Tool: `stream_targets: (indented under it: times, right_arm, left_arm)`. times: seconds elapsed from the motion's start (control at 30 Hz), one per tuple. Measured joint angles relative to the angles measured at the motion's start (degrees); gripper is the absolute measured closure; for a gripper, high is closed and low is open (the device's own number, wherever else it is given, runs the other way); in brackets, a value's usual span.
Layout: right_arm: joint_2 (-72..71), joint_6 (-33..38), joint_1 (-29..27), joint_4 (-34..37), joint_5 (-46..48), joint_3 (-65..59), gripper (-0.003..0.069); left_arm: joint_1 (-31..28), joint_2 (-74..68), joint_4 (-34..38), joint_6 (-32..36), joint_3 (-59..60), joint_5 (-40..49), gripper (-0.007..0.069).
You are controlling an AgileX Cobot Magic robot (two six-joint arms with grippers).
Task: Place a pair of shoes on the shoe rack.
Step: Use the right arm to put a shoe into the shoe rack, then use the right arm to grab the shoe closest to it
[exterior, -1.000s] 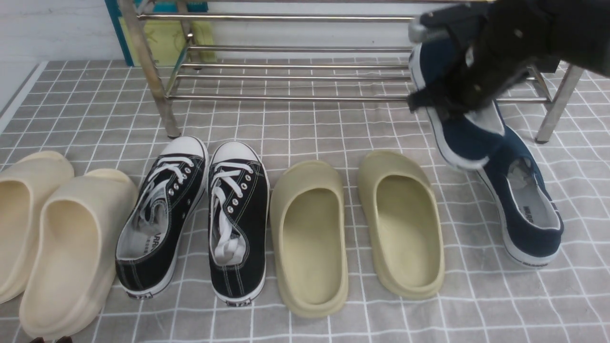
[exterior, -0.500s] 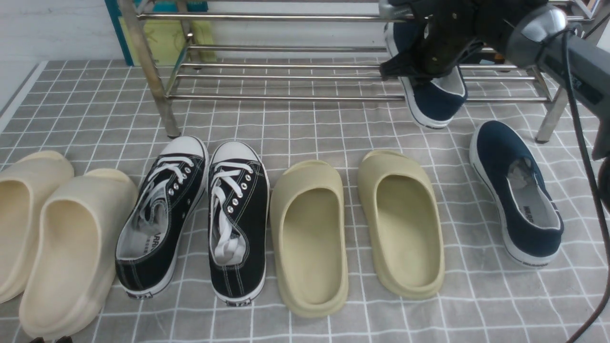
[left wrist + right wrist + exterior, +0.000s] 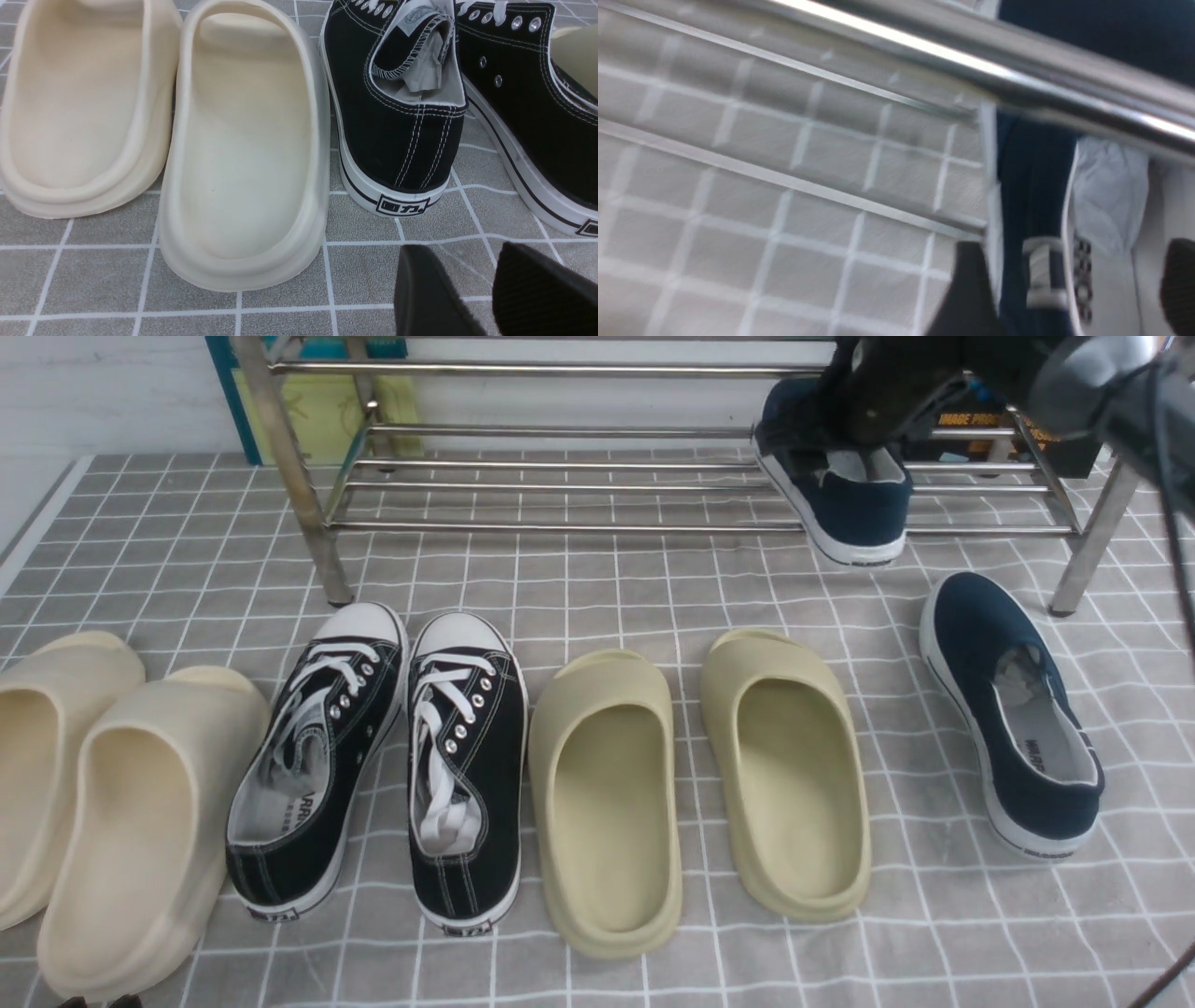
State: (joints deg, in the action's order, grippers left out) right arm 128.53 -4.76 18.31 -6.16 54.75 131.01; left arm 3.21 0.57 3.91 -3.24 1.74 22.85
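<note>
On the shoe rack (image 3: 560,527), the navy shoe's (image 3: 859,513) heel overhangs; the right gripper's (image 3: 1071,289) parted jaws could drag it off.

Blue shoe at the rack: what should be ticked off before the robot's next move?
1. Blue shoe on the rack, lower bars: ok, heel jutting past the front bar; toe hidden by the arm.
2. Right pincer gripping it: no; the jaws are open, with fingers either side of its wall.
3. Second blue shoe on the floor, nothing on it: ok.
4. Olive slippers apart from that shoe: ok.
5. Left pincer empty, near the black sneakers: ok.
</note>
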Motion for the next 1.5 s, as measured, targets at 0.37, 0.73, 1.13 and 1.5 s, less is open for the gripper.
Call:
stream_targets:
  times: [0.37,0.73,1.13,1.5]
  right_arm:
    - [-28.5,6.7,-0.7,3.9,-0.3,-22.3,0.0101]
    - [-45.0,-4.2,-1.7,1.2,-8.7,-65.8,0.0105]
    - [-38.0,-11.3,-1.7,-4.6,-22.4,-77.6,0.0121]
    - [-33.1,-12.6,-1.7,-6.8,-30.5,-77.6,0.0589]
  left_arm:
    - [0.0,0.0,0.0,0.0,0.0,0.0,0.0386]
    - [0.0,0.0,0.0,0.0,0.0,0.0,0.0386]
    - [0.0,0.0,0.0,0.0,0.0,0.0,0.0386]
    - [0.0,0.0,0.0,0.0,0.0,0.0,0.0386]
